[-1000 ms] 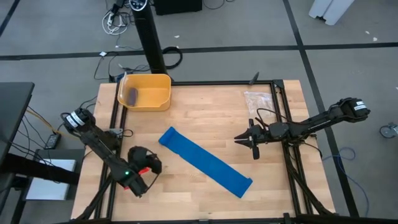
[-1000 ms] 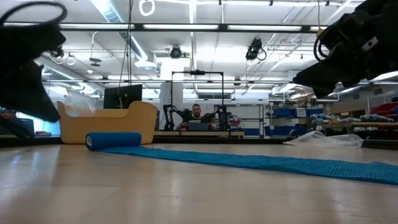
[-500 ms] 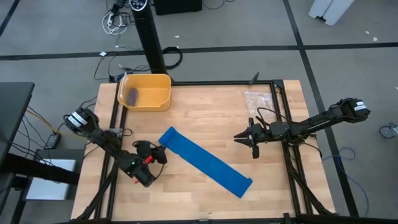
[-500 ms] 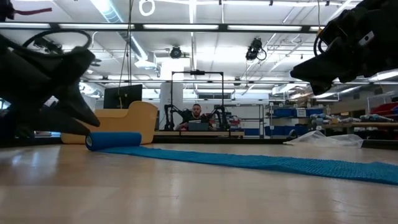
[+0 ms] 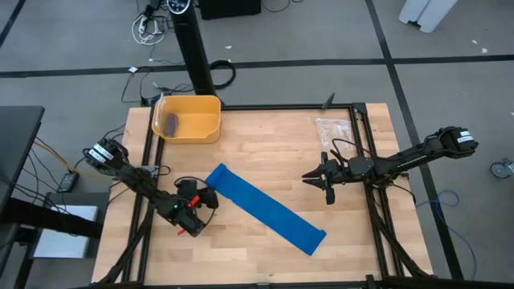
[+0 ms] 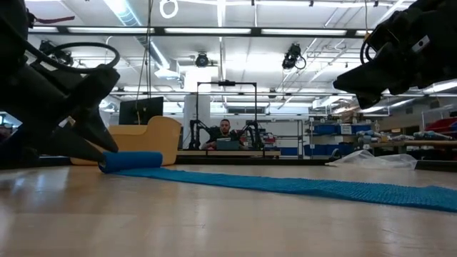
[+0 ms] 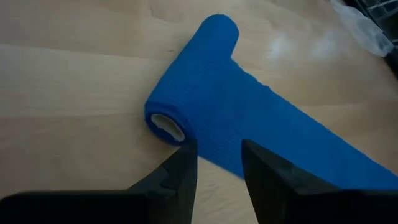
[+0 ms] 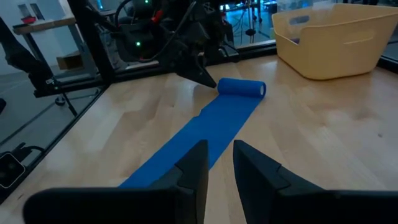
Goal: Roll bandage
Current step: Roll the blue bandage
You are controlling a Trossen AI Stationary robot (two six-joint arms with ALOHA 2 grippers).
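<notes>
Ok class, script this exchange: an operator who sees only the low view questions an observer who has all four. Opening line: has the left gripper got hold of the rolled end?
Observer: No. The left wrist view shows the left gripper open, with the bandage roll just ahead of it, not between its fingers.
Operator: What's in the yellow bin?
Observer: From above, one purple-grey cylinder.
Operator: And the right gripper?
Observer: Open, beside the flat strip, not over it.

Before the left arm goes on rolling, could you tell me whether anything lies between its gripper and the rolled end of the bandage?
Nothing visible does: the left gripper sits right at the bandage roll's end, with bare table around it.
</notes>
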